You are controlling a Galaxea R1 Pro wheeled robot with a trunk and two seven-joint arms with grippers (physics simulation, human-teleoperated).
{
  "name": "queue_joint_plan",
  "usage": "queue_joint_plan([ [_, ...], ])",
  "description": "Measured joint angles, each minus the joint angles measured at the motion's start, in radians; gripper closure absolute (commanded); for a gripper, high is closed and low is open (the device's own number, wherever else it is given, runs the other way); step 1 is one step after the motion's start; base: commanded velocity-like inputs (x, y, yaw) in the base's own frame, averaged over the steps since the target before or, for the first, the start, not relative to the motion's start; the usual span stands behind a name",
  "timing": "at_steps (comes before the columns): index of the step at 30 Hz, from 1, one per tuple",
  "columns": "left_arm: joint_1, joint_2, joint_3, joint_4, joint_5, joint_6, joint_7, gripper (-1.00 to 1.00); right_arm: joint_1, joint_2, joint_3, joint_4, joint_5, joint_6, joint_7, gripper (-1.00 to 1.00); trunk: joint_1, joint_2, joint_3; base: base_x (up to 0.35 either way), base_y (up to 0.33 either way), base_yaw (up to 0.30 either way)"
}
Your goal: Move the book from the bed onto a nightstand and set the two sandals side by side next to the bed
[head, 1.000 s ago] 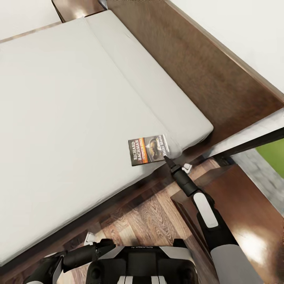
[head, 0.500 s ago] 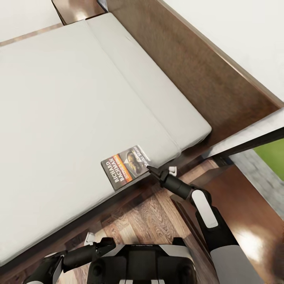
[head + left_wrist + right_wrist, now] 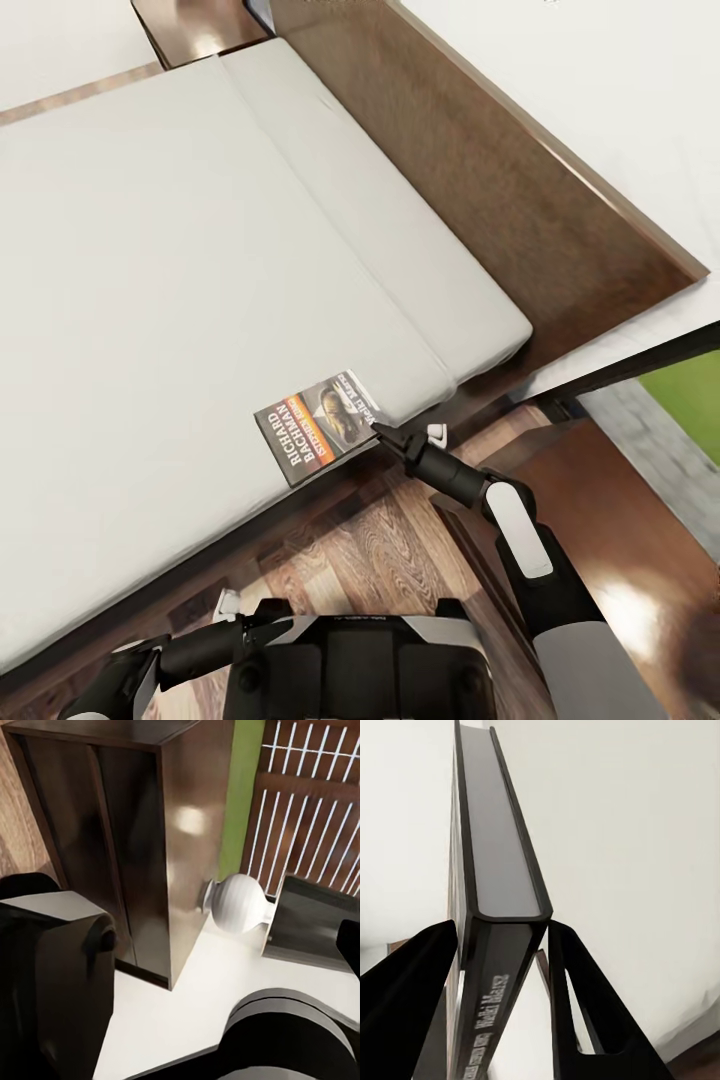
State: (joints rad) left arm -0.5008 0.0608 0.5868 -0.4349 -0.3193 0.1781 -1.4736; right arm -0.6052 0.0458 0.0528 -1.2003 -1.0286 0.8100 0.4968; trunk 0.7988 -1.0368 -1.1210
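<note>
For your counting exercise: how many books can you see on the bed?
0: the book is held up over the mattress's near edge, the right gripper at its corner.

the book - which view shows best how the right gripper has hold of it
The right wrist view: the book stands edge-on between the right gripper and its two dark fingers, both against it. The head view shows its cover over the mattress edge, the contact tiny.

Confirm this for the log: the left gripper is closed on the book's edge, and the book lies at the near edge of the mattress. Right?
Not quite: the right gripper is the one on the book, not the left. The right wrist view shows its two fingers closed on either side of the book's edge. The head view shows the book held up over the near edge of the mattress, not lying on it.
</note>
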Motion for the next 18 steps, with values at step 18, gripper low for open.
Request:
queue_joint_plan([
  [18, 0.0, 0.0, 0.0, 0.0, 0.0, 0.0, 0.0, -1.0, 0.001, 0.0, 0.0, 0.001, 0.0, 0.002, 0.0, 1.0, -0.069, 0.126, 0.056, 0.0, 0.0, 0.0],
])
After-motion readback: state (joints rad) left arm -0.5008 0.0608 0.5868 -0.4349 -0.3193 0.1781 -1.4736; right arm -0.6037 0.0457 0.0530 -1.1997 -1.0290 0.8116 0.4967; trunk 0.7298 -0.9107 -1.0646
